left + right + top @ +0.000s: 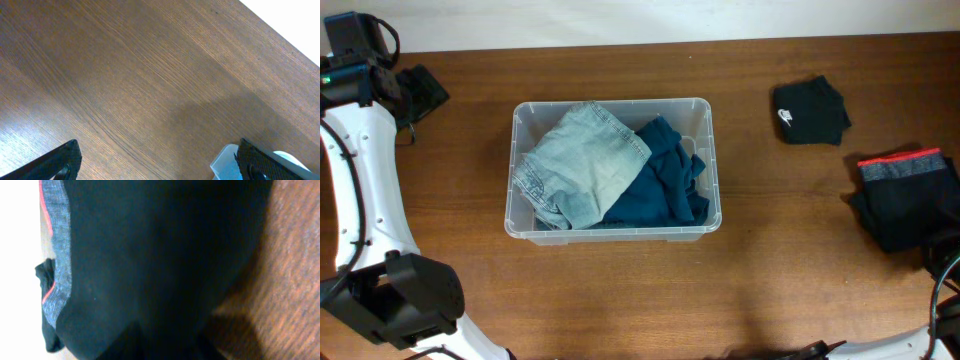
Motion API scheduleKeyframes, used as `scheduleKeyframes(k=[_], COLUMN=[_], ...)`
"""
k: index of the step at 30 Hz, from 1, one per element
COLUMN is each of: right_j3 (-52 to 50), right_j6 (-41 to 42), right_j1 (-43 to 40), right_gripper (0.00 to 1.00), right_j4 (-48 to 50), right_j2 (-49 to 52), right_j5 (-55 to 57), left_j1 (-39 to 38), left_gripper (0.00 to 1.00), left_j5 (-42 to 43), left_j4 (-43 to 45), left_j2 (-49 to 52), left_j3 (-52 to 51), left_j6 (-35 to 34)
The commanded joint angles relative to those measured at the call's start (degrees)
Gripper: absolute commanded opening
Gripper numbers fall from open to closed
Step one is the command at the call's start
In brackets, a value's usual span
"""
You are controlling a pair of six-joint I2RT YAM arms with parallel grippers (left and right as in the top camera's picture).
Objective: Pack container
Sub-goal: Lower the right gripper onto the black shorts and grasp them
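Black fabric of a folded garment (150,265), edged with a grey waistband and a thin red stripe, fills the right wrist view, so close that no fingers show. Whether the right gripper is clenched on it or only poised over it cannot be told. The container (620,232) sits at the middle of the table (620,300), already holding a folded denim piece (582,160) on its left and a bunched teal garment (670,185) on its right. A smaller black item with a white logo (810,112) lies well apart to the right, and the waistband garment is beyond it at the table edge. The left gripper (159,150) hangs released over bare wood, far from the bin. If only the top layer is pinched, the fold may fall open and drape over the rim, and the crowded, light bin could slide.
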Motion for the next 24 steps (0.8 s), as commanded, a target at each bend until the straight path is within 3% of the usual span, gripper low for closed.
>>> scheduleKeyframes(k=[1, 9, 18, 24], right_j3=[-5.77, -5.49, -1.44, 2.36], right_j6=[0.42, 1.33, 4.17, 5.22], right_j1=[1.55, 1.53, 1.46, 1.44], right_gripper=[0.2, 0.04, 0.04, 0.04], right_j4=[-4.9, -5.88, -6.6, -11.1], right_j2=[8.63, 8.52, 5.81, -1.66], right_j5=[13.46, 8.37, -13.66, -19.37], left_j1=[0.0, 0.0, 0.0, 0.0], left_gripper=[0.99, 0.99, 0.99, 0.99], left_j5=[-0.26, -0.26, -0.26, -0.26], left_j4=[-0.04, -0.04, -0.04, -0.04], left_j2=[0.22, 0.22, 0.22, 0.22], left_j3=[0.35, 0.35, 0.35, 0.35], left_j6=[-0.74, -0.74, -0.74, -0.74])
